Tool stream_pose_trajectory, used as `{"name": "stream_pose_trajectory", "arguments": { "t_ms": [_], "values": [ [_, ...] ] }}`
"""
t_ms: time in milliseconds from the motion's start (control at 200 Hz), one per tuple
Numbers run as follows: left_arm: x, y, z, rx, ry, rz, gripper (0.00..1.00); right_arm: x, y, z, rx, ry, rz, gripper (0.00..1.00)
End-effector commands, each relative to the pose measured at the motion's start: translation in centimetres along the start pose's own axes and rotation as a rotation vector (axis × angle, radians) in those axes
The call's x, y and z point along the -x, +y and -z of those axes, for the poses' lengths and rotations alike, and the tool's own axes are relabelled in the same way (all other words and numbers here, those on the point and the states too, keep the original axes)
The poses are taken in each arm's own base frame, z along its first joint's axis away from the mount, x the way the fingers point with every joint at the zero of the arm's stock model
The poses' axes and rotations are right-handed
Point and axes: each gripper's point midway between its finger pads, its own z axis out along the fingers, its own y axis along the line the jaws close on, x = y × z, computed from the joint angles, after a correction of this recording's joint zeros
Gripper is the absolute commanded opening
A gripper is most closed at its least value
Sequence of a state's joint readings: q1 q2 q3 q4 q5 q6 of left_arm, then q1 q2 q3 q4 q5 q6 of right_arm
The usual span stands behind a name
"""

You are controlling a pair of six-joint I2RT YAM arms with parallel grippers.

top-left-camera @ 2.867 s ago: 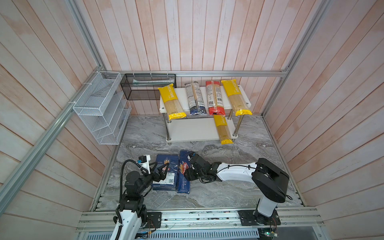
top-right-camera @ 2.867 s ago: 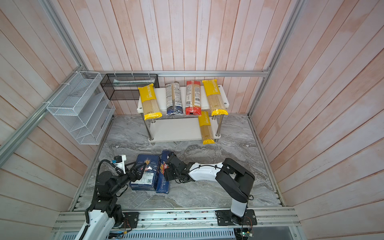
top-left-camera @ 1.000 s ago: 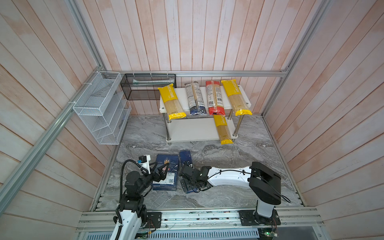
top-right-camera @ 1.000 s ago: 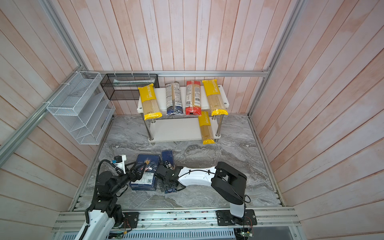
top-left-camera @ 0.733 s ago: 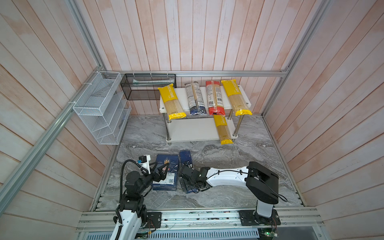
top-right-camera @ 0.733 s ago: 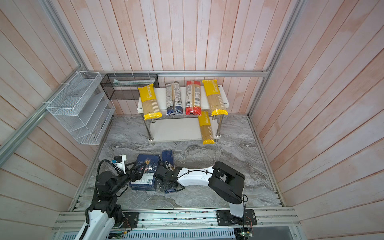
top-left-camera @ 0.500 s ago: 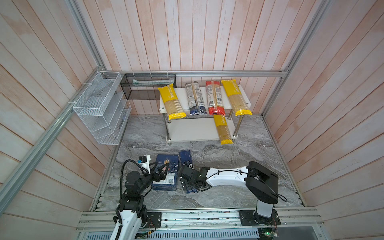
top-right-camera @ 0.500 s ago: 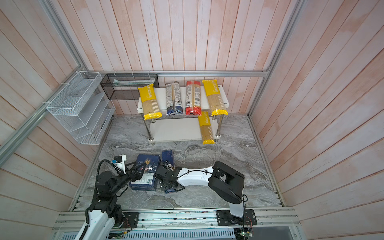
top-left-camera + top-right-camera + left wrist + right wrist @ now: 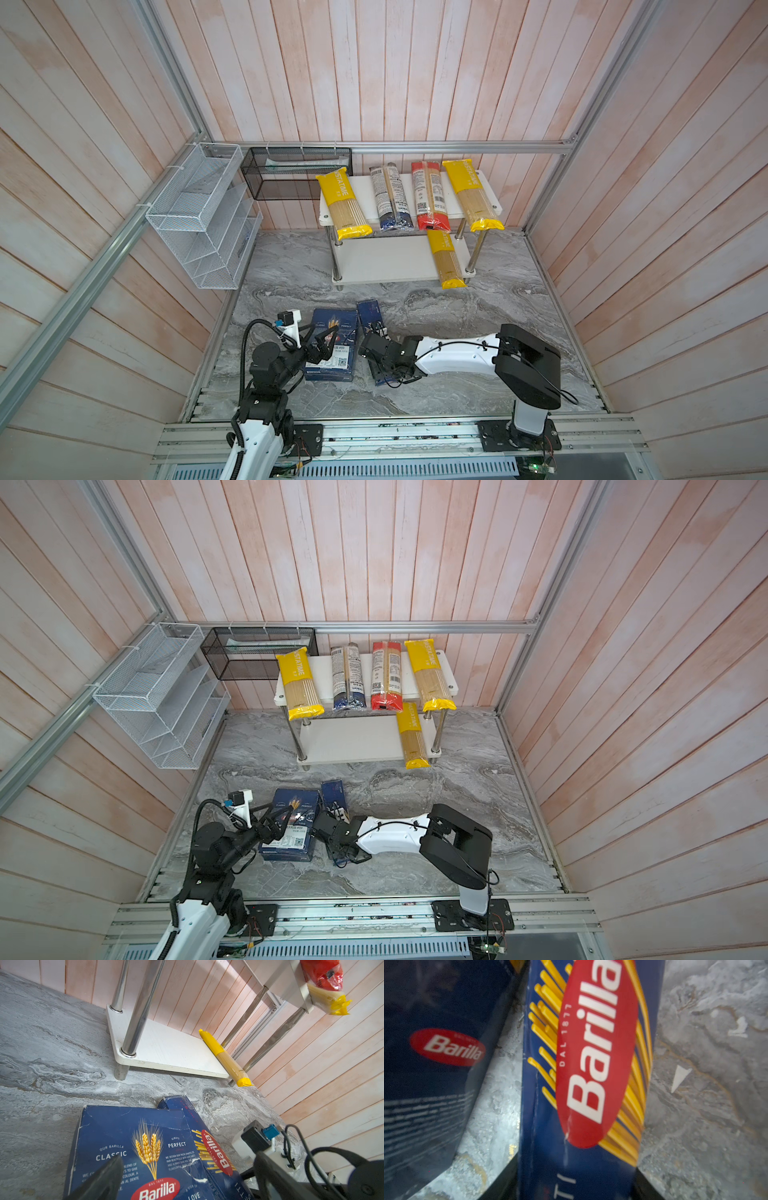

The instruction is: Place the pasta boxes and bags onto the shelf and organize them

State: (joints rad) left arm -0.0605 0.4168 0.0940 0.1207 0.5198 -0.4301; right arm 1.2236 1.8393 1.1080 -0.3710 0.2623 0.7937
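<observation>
— The right pincer [image 9: 577,1185] is pinching the narrow spaghetti box [image 9: 591,1064]. On my screen a dark finger [image 9: 508,1184] is pressing against each long side, and the red Barilla oval is running straight out ahead of the tips. The box is lying flat on the bench [image 9: 457,316].

— And the left pincer?

— The left pincer [image 9: 189,1157] is standing spread wide over the near half of the wide Barilla box [image 9: 124,1136], pinching nothing. Its tips are not touching the cardboard. That box is lying flat beneath it, just beside the right pincer on the left arm's side. Close to the right pincer I am seeing a strip of bench showing between the two boxes. Further ahead of the tips they are drawing together, and I cannot tell whether they are touching there.

— Where is the shelf sitting?

— The shelf [image 9: 386,259] is standing well ahead of both pincers, against the back wall. Four bags are lying side by side on its top board, their ends overhanging the edge that faces the pincers. Going from the left pincer's side to the right pincer's side, I am reading a yellow bag [image 9: 344,203], the dark blue bag [image 9: 392,199], the red bag [image 9: 430,195] and a second yellow bag [image 9: 471,193]. A third yellow bag [image 9: 445,259] is lying on the lower board, at the end ahead of the right pincer, its tip poking past the front edge.
</observation>
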Motion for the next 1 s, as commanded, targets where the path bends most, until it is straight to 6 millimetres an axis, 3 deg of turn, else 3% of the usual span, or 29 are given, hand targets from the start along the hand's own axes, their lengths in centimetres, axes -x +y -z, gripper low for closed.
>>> {"name": "stream_pose_trajectory", "arguments": {
  "t_ms": [0, 440, 995],
  "values": [
    [-0.1, -0.1, 0.0, -0.008, -0.009, -0.014, 1.0, -0.4, -1.8, 0.3, -0.06, -0.018, 0.001, 0.59],
    [-0.1, 0.0, 0.0, -0.005, -0.007, -0.01, 1.0, 2.7, -2.5, 4.8, 0.041, -0.24, -0.077, 0.47],
    [-0.1, 0.0, -0.1, -0.002, -0.007, -0.011, 1.0, 5.8, -5.5, 11.0, 0.057, -0.49, -0.164, 0.39]
  ]
}}
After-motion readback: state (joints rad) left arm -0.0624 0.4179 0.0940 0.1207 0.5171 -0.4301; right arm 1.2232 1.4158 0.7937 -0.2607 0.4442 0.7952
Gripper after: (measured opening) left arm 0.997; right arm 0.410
